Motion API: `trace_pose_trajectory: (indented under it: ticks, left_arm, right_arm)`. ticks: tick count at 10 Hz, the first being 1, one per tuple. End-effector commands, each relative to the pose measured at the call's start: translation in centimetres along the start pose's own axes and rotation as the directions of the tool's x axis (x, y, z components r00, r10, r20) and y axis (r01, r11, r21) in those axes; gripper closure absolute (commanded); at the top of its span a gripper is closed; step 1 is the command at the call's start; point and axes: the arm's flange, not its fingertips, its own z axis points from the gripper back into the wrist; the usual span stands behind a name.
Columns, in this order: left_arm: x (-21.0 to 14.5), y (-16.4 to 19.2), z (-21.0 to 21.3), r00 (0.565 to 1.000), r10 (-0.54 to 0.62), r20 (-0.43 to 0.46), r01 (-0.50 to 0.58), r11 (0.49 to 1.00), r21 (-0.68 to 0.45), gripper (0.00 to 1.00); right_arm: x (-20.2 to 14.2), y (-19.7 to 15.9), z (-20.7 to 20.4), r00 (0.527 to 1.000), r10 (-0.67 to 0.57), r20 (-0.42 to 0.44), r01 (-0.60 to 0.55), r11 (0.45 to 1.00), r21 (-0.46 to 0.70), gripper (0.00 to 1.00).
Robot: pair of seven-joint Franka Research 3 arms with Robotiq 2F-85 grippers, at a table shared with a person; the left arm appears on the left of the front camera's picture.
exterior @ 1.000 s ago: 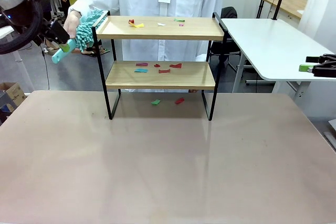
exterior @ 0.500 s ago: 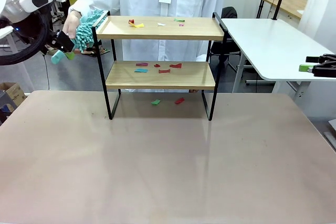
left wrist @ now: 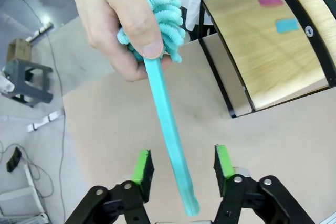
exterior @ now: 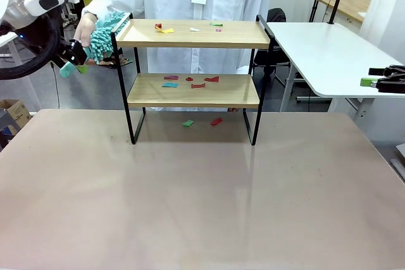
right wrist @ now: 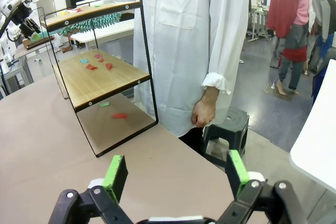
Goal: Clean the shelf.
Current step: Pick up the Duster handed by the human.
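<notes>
In my left wrist view, my left gripper [left wrist: 182, 163] stands parted around the teal duster handle [left wrist: 167, 124], with a gap on either side. A person's hand [left wrist: 118, 19] pinches the fluffy end. The front view adds the shelf [exterior: 193, 91] just beside that duster, with paper scraps [exterior: 198, 85] on both boards. My right gripper [right wrist: 177, 174] hangs spread with nothing between its pads, well apart from the shelf.

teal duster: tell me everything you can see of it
The duster has a fluffy teal chenille head and a slim, flat teal handle that looks like plastic. The person's hand grips it where head meets handle, thumb on top. It is held in the air, head up beside the shelf's left end. Its handle slants down between the left gripper's open jaws, with a gap on each side.
</notes>
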Motion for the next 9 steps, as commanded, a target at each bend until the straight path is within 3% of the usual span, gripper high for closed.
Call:
trace_pose_trajectory:
  ticks: [1, 9]
  left_arm:
    - [-0.36, 0.41, -0.18, 1.0, -0.002, 0.018, 0.002, 1.0, -0.003, 1.0]
    - [-0.14, 1.12, 0.36, 0.997, 0.067, 0.044, -0.07, 0.994, 0.087, 1.0]
  right_arm:
    - [0.29, 0.06, 0.12, 1.0, 0.005, -0.004, -0.005, 1.0, -0.002, 0.0]
    - [0.29, 0.06, 0.12, 1.0, 0.005, -0.004, -0.005, 1.0, -0.002, 0.0]
